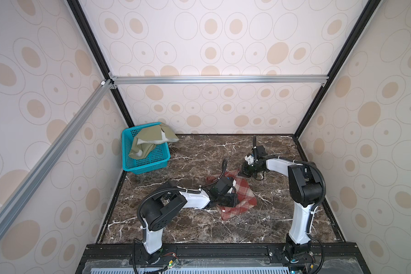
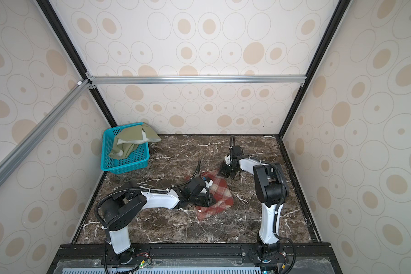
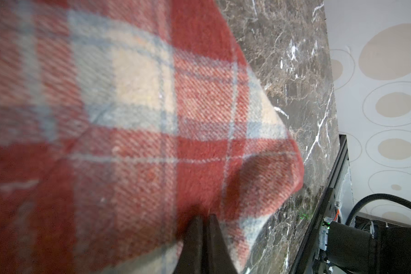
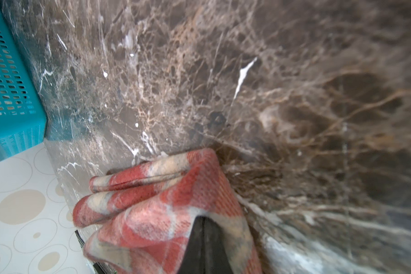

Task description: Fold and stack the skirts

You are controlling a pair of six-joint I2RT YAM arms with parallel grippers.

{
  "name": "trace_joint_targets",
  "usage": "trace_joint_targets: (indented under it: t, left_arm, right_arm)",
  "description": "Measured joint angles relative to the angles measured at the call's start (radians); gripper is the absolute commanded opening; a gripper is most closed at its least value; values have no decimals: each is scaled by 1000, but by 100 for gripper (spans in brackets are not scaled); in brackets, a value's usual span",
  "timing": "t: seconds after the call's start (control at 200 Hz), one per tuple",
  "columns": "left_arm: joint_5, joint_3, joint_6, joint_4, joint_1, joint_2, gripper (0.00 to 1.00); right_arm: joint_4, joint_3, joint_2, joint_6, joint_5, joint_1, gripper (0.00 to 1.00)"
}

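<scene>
The red-and-cream plaid skirt [image 1: 243,192] [image 2: 220,192] lies folded on the middle of the marble table. My left gripper [image 1: 234,200] [image 2: 208,200] is low over its near left part. In the left wrist view its jaws [image 3: 205,216] are shut, tips pinched into the plaid cloth [image 3: 140,106]. My right gripper [image 1: 243,175] [image 2: 223,174] is at the skirt's far corner. The right wrist view shows it [image 4: 203,218] shut on a bunched plaid edge [image 4: 157,208]. The olive-green skirt [image 1: 150,142] [image 2: 131,142] hangs crumpled over the basket, pale lining showing.
The teal perforated basket [image 1: 150,163] [image 2: 128,164] [image 4: 7,83] stands in the far left corner against the wall. Patterned walls enclose the marble table [image 1: 199,154] on three sides. A black rail with both arm bases runs along the near edge.
</scene>
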Motion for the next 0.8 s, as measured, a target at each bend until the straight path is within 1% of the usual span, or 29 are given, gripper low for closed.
trace_joint_targets:
  t: [0.215, 0.38, 0.46, 0.545, 0.635, 0.705, 0.8]
  left_arm:
    - [-44, -45, -2, -32, 0, -43, 6]
    - [-72, -67, 5, -69, 2, -74, 6]
    - [-87, -71, 21, -99, 10, -89, 6]
    - [-104, -74, 47, -137, 22, -106, 6]
    - [-131, -83, 80, -180, 44, -134, 6]
    - [-164, -92, 108, -219, 64, -163, 6]
    - [-233, -95, 154, -286, 84, -212, 7]
  right_arm:
    - [45, -67, -54, 21, 34, 0, 0]
    - [62, -182, -185, 41, 51, 1, 0]
    - [55, -205, -247, 42, 53, 4, 0]
    - [46, -206, -299, 34, 54, 12, 3]
    - [41, -201, -329, 8, 47, 24, 3]
    - [22, -179, -319, -23, 38, 35, 2]
    - [-9, -116, -265, -73, 38, 64, 1]
